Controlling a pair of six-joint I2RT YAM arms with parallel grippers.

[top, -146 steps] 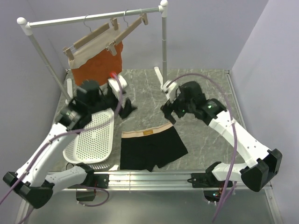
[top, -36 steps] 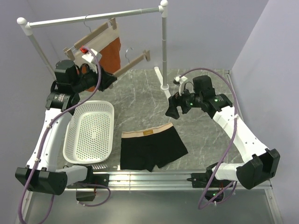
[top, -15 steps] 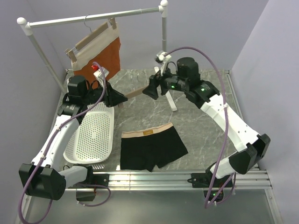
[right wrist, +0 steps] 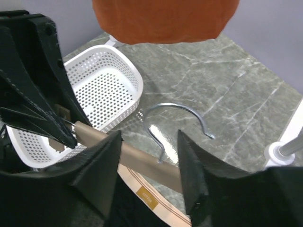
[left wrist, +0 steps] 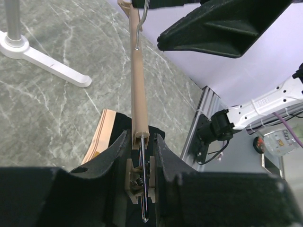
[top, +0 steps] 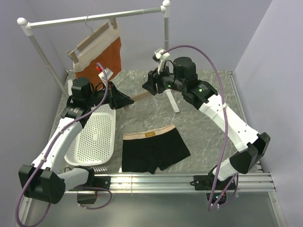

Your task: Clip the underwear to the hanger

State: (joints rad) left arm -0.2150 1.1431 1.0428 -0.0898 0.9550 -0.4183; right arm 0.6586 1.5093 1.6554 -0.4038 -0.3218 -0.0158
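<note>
Black left claw (left wrist: 140, 137): clamped on the clip end of a pale wooden bar hanger (left wrist: 138, 85), held off the table.
Black right claw (right wrist: 147, 156): jaws apart, straddling the hanger's thin wire hook (right wrist: 176, 105).
Black boxer-brief underwear, tan waistband (top: 154, 149): flat on the grey marble tabletop (top: 199, 137), unclipped, apart from the hanger.

Left arm (top: 57, 137) up off its base, elbow bent, left gripper (left wrist: 140, 135) pinched tight on the end of the hanger (left wrist: 137, 80), right arm (top: 227, 123) arched high, right gripper (right wrist: 149, 142) parted, the hanger's hook between its fingers (right wrist: 102, 175).
</note>
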